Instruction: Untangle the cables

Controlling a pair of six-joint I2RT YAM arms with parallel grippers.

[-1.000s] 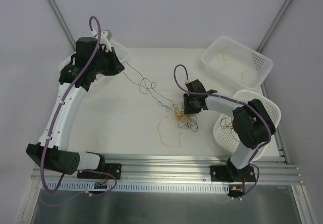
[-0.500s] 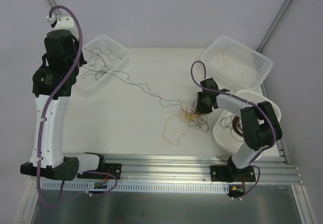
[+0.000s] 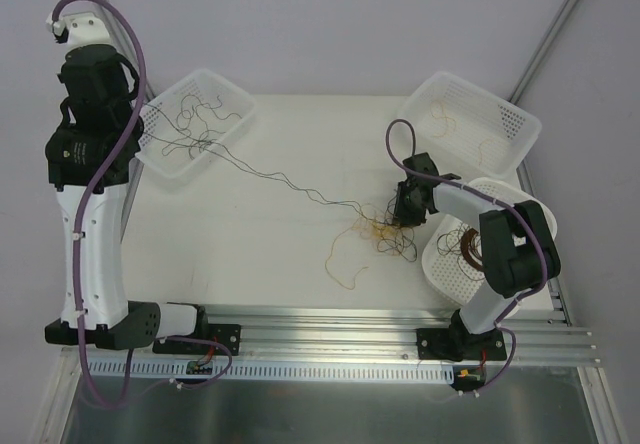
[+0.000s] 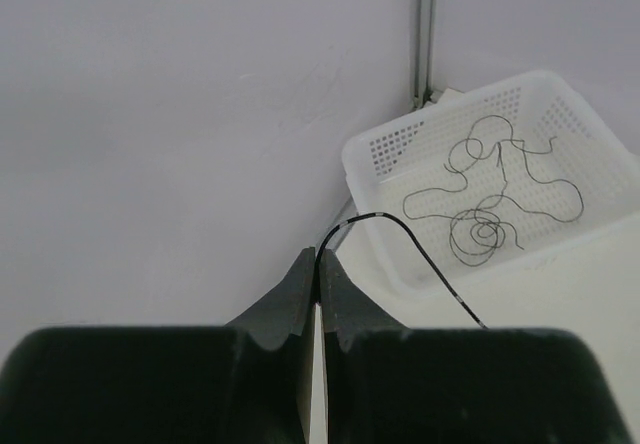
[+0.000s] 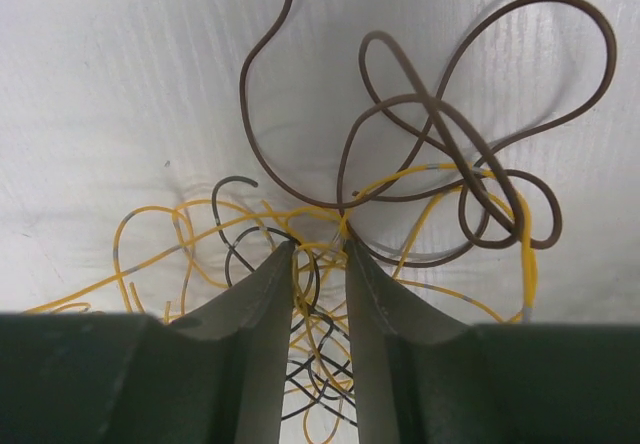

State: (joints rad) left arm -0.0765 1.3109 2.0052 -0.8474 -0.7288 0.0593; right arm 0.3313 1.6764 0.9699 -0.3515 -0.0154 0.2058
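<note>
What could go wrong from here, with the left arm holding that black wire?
1. The black strand pinched in the left gripper runs to the tangle; if it is snagged there, more pull may tighten it.
2. The right gripper straddles several yellow strands, so closing may grab more than one.
3. The strand passes over the basket and might drag out the wires lying in it.

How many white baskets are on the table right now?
3: the far-left basket, the far-right basket, and the round near-right basket, partly covered by the right arm. No others appear hidden.
</note>
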